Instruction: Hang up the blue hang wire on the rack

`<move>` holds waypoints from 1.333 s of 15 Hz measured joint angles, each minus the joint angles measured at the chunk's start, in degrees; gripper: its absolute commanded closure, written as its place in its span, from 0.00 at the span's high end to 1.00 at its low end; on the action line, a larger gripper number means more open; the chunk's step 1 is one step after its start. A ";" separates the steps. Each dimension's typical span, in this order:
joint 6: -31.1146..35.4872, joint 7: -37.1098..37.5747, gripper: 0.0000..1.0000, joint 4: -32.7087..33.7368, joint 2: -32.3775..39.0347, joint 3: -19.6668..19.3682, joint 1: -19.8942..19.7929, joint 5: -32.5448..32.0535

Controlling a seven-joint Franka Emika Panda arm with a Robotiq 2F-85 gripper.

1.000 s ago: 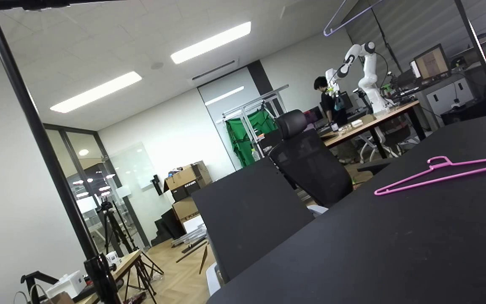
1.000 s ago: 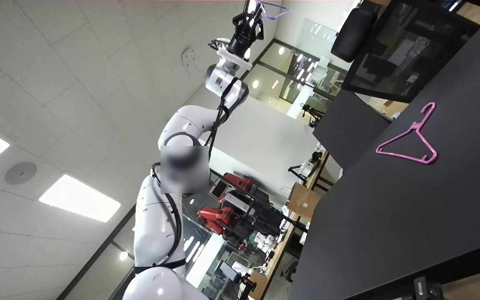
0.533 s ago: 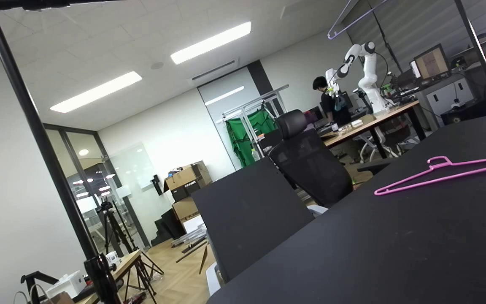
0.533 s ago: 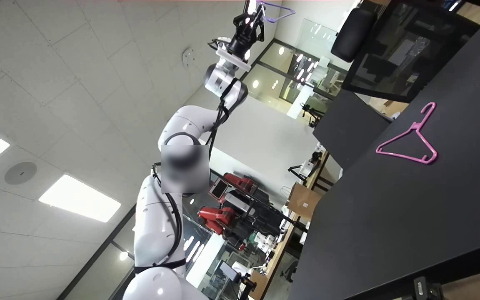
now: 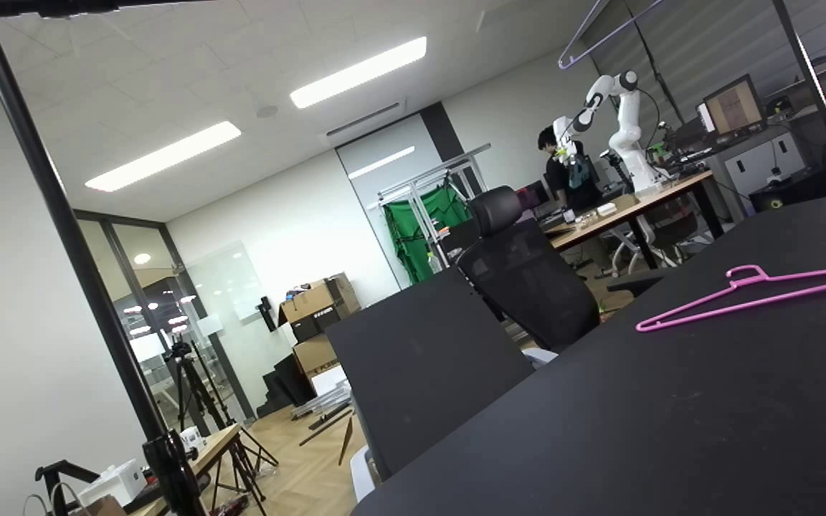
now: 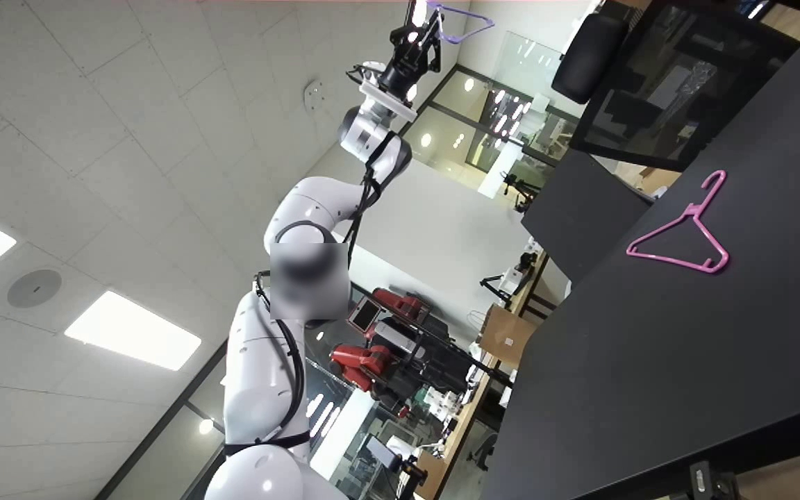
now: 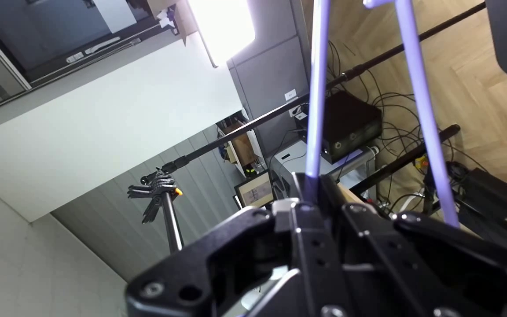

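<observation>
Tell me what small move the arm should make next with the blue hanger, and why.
I'd probably ease the blue hanger slightly toward the rack bar without opening the gripper, which grips the hanger's wire. The hanger is up off the black table, and the stretch of bar in the wrist view has no hanger on it. I can't make out the hook, so slowly seems wise.

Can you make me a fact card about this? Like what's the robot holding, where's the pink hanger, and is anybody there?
Gripper: shut on a bar of the blue-violet hanger
Held where: in the air, apart from the dark table
Hanging job: looks unfinished, not let go yet
Pink hanger: lying on the dark table
Chair: black, beyond the table in an exterior view
Person: in the background, dark clothes
</observation>
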 measured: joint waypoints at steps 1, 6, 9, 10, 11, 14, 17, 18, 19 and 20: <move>-0.11 0.05 0.08 0.28 0.14 0.00 -0.01 0.24; -0.80 0.04 0.08 0.48 0.24 0.09 0.01 1.10; -0.82 0.04 0.08 0.49 0.24 0.12 0.01 1.11; -0.83 0.04 0.08 0.50 0.24 0.13 0.01 1.11; -0.83 0.04 0.08 0.50 0.24 0.16 0.01 1.11; -0.85 0.04 0.02 0.51 0.24 0.25 0.00 1.11; -0.72 0.08 0.02 0.34 0.42 0.26 0.10 0.84; -0.63 0.14 0.02 0.34 0.54 0.25 0.21 0.60; -0.50 0.22 0.02 0.34 0.64 0.25 0.38 0.27; -0.28 0.38 0.02 0.34 0.74 0.23 0.58 -0.07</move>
